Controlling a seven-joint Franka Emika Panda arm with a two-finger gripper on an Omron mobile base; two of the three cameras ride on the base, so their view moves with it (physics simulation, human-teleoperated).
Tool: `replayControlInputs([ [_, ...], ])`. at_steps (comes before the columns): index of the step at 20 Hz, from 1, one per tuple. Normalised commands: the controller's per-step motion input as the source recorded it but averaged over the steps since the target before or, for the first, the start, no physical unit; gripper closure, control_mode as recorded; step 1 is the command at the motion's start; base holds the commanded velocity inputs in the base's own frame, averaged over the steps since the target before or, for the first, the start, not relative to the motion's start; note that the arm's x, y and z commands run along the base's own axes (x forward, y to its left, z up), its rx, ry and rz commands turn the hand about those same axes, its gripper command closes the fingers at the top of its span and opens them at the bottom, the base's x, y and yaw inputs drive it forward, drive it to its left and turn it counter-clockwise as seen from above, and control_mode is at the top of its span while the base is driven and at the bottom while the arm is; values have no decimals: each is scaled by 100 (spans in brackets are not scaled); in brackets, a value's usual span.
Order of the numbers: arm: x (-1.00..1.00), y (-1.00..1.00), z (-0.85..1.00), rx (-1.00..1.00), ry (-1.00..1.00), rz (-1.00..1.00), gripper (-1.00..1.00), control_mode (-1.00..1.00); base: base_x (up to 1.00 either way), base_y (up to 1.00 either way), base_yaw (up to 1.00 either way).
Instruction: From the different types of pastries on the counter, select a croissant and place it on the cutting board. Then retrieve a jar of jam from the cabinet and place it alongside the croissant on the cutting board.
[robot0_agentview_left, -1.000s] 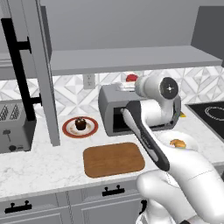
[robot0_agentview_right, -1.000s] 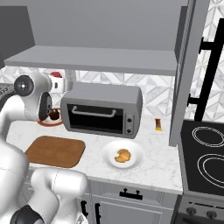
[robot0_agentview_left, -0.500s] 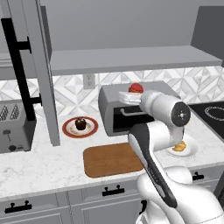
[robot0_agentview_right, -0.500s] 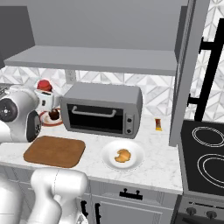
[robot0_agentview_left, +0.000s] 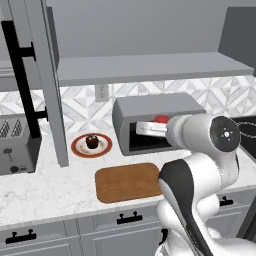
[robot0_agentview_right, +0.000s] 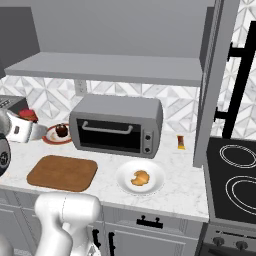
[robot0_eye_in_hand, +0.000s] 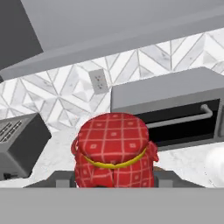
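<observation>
Notice the board (robot0_agentview_left: 129, 182) lies bare on the counter (robot0_agentview_left: 40, 195), while the croissant (robot0_agentview_right: 141, 177) sits on its plate (robot0_agentview_right: 125, 175), unmoved. Your gripper (robot0_eye_in_hand: 114, 181) clamps the jam jar (robot0_eye_in_hand: 113, 151), carried above the counter, presumably bound for the board.

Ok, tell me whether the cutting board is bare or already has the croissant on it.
Bare. The cutting board has nothing on it; the croissant sits on its white plate beside the board, in front of the toaster oven.
</observation>
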Motion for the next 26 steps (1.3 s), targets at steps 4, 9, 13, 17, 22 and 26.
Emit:
replayControlInputs([
  [4, -85, 10, -54, 2, 3, -2, 100, -100, 0, 0, 0],
  [9, -18, -12, -31, 7, 23, -1, 100, -100, 0, 0, 0],
  [13, 46, -29, -56, 1, 45, 0, 100, -100, 0, 0, 0],
  [17, -36, 36, -25, 2, 0, 0, 100, -100, 0, 0, 0],
  [22, -87, 43, -91, -2, -7, -4, 100, -100, 0, 0, 0],
  [26, 19, 0, -2, 5, -2, 0, 100, -100, 0, 0, 0],
])
